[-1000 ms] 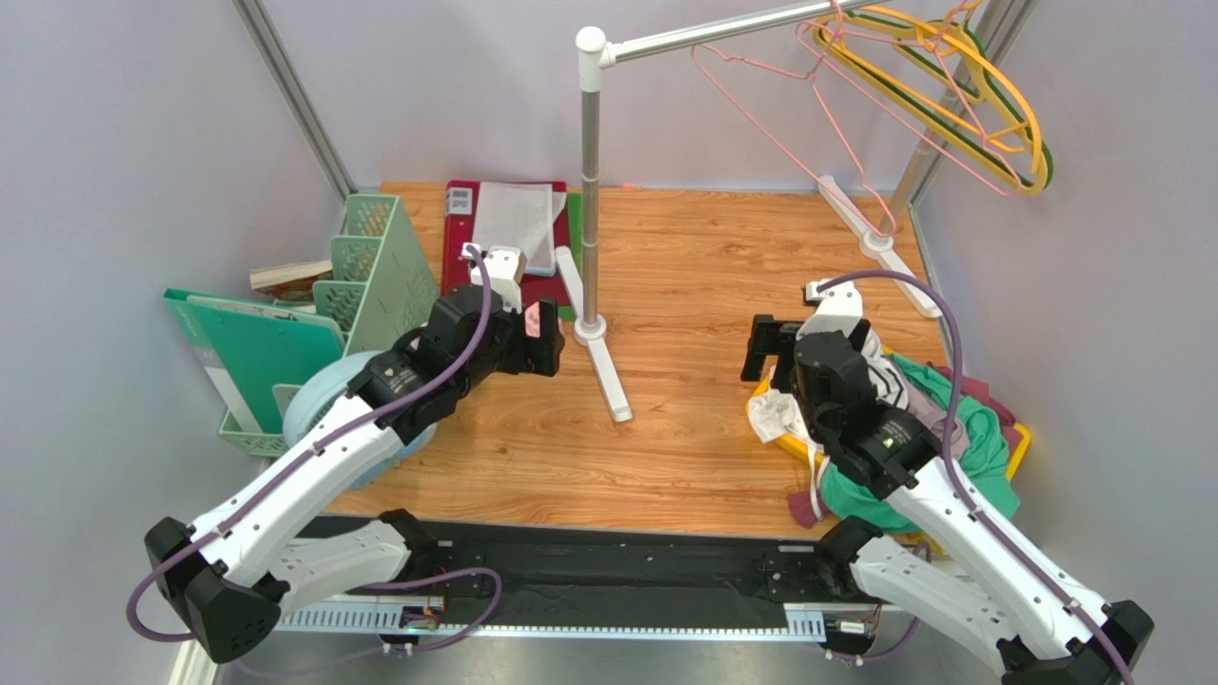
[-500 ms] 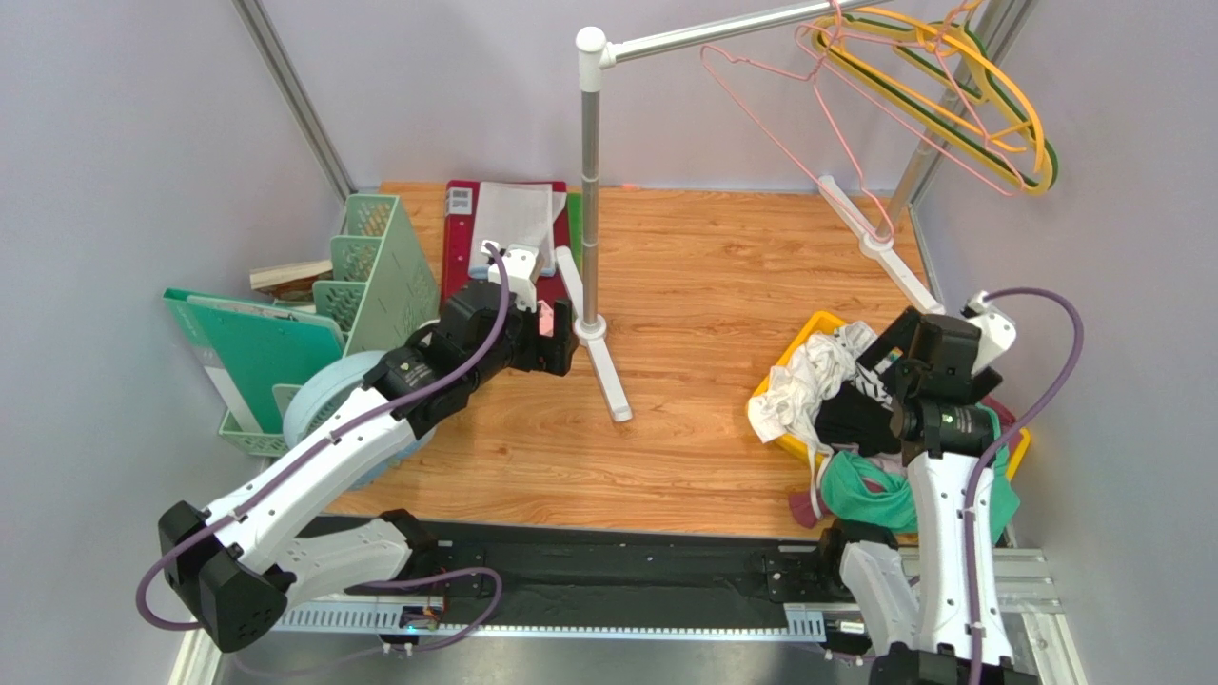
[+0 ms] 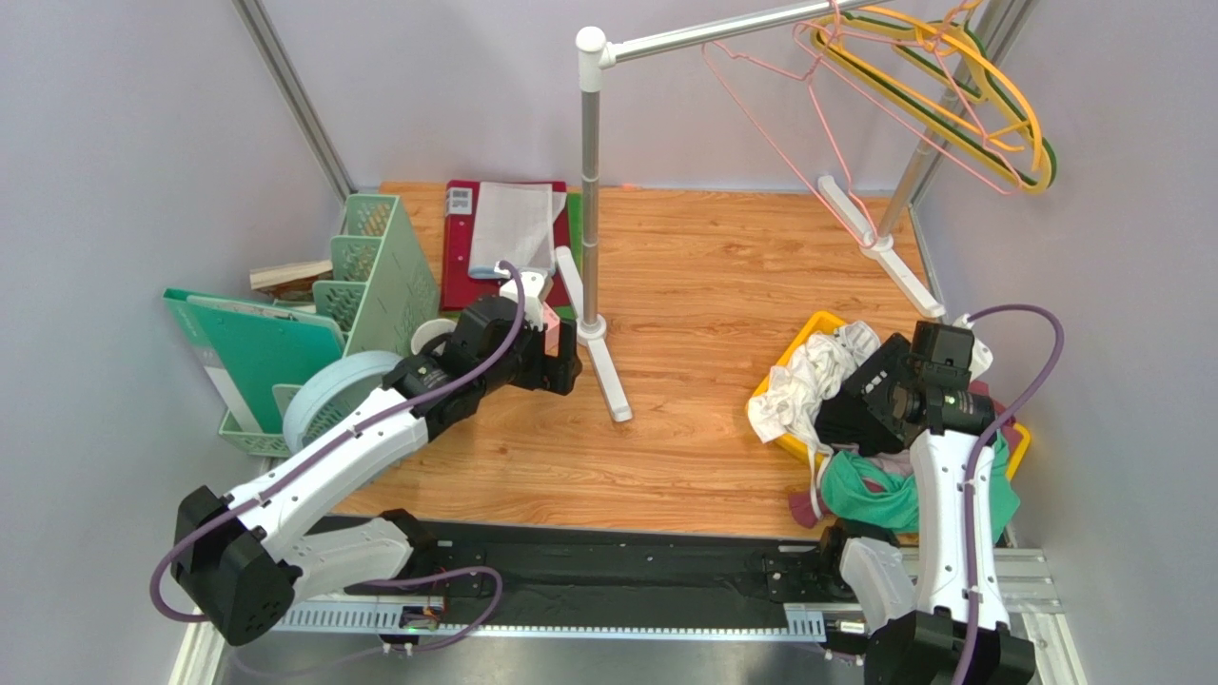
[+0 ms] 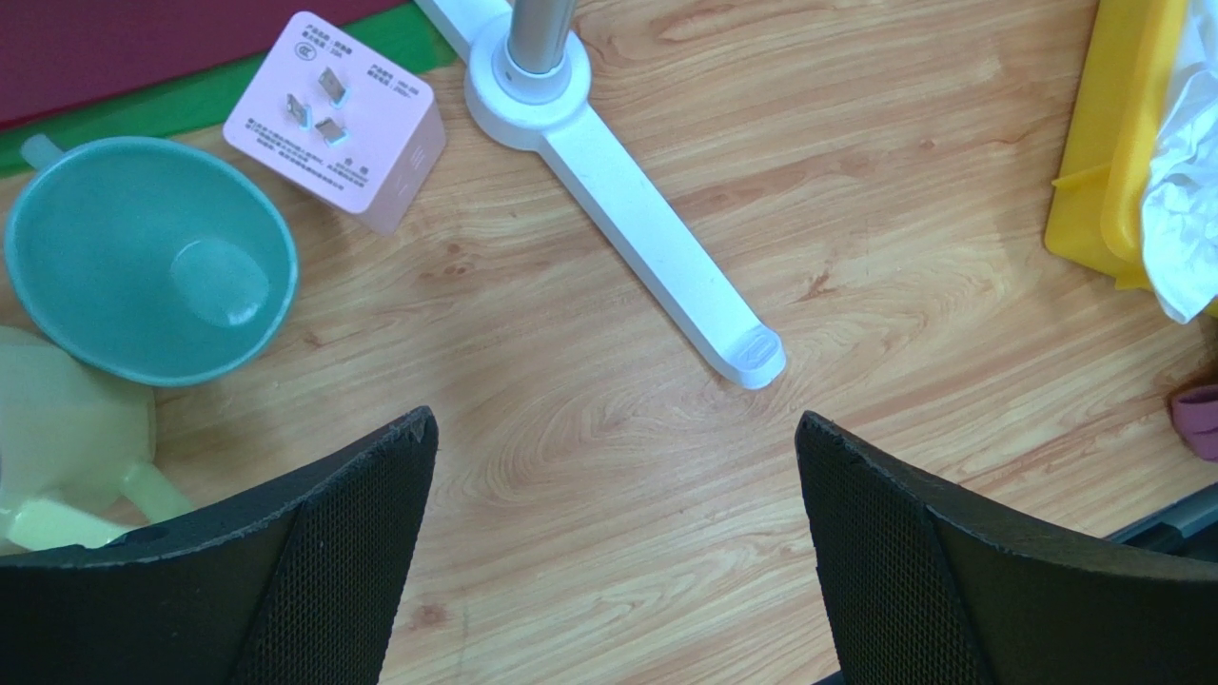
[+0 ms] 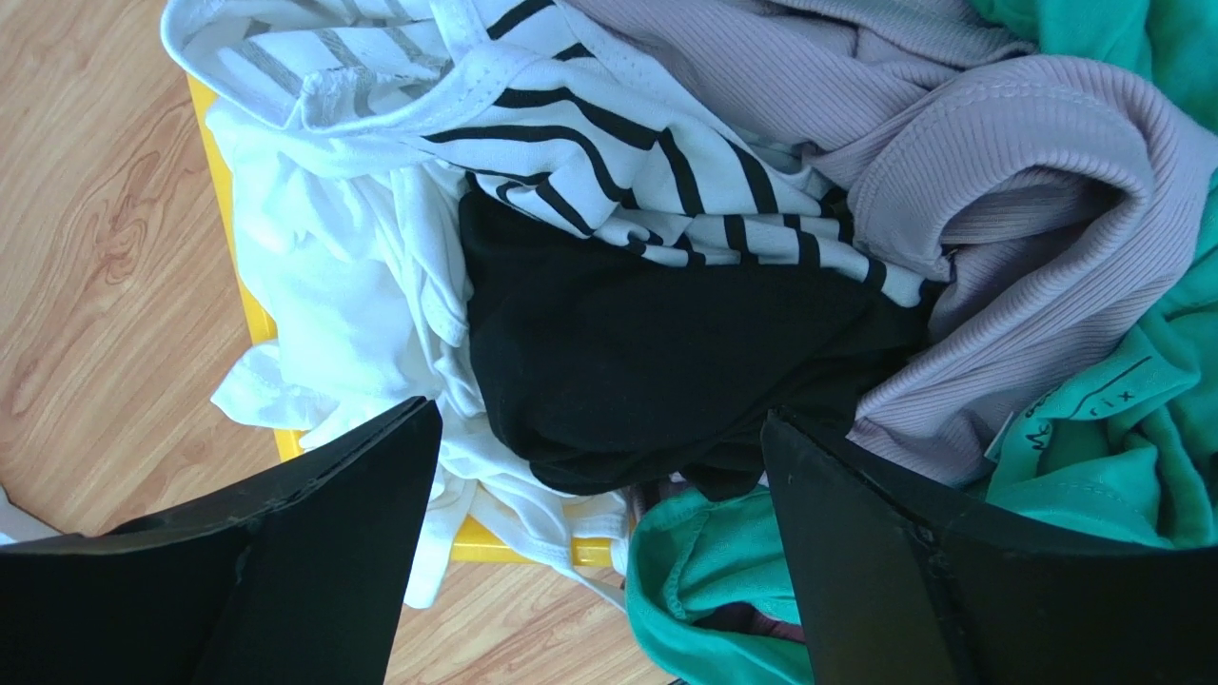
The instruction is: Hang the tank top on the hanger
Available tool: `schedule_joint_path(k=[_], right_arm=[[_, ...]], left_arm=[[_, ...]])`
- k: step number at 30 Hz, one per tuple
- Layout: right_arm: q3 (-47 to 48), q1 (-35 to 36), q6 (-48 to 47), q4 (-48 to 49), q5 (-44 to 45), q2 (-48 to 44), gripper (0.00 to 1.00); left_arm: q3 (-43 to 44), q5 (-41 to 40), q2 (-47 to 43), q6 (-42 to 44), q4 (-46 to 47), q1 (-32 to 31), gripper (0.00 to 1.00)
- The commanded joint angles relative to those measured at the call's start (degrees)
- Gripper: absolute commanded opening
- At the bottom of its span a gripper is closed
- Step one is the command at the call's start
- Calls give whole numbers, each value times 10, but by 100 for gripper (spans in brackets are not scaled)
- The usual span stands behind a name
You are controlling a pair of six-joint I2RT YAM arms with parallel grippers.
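Note:
The black tank top (image 5: 672,357) lies crumpled in a yellow basket (image 5: 229,214), under a black-and-white striped garment (image 5: 629,157). My right gripper (image 5: 598,417) hangs just above the tank top's lower edge. Its jaws stand wide apart with nothing between them. In the top view the right gripper (image 3: 865,407) sits over the basket (image 3: 801,350). The thin pink wire hanger (image 3: 779,114) hangs from the rack's bar at the back right. My left gripper (image 4: 615,420) is open over bare wood near the rack's foot (image 4: 644,214); the top view shows the left gripper (image 3: 551,354) beside the pole.
A mauve ribbed garment (image 5: 1001,186), a green one (image 5: 715,571) and a white one (image 5: 343,243) share the basket. Yellow and green hangers (image 3: 987,100) hang beside the pink one. A pink box (image 4: 336,122), a teal cup (image 4: 143,257) and a green file rack (image 3: 379,264) stand at left.
The right arm has swung from the left edge of the basket of clothes to over it, and its jaws have narrowed slightly. The left arm has crept right, toward the rack's pole.

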Motion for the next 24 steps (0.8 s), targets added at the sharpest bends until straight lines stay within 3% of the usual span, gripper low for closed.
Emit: schedule_joint_path(k=[1, 16, 18, 19, 20, 22, 23, 24], right_arm=[[2, -1, 11, 3, -15, 10, 88], [-42, 20, 39, 78, 22, 100, 84], [-40, 21, 36, 85, 22, 114, 80], [-37, 21, 35, 86, 19, 128, 73], [-35, 21, 32, 92, 12, 132, 55], [-30, 21, 28, 94, 5, 141, 41], [-26, 21, 26, 95, -1, 142, 23], [-21, 21, 23, 92, -1, 142, 15]], left_arm=[[-4, 18, 4, -13, 39, 3, 99], [7, 12, 11, -5, 32, 10, 99], [8, 10, 8, -7, 28, 10, 99], [8, 6, 7, -7, 26, 10, 99], [8, 4, 5, -8, 24, 10, 99], [6, -3, -1, -9, 20, 10, 99], [6, -5, -4, -9, 20, 10, 99], [6, -7, -9, -10, 18, 10, 99]])
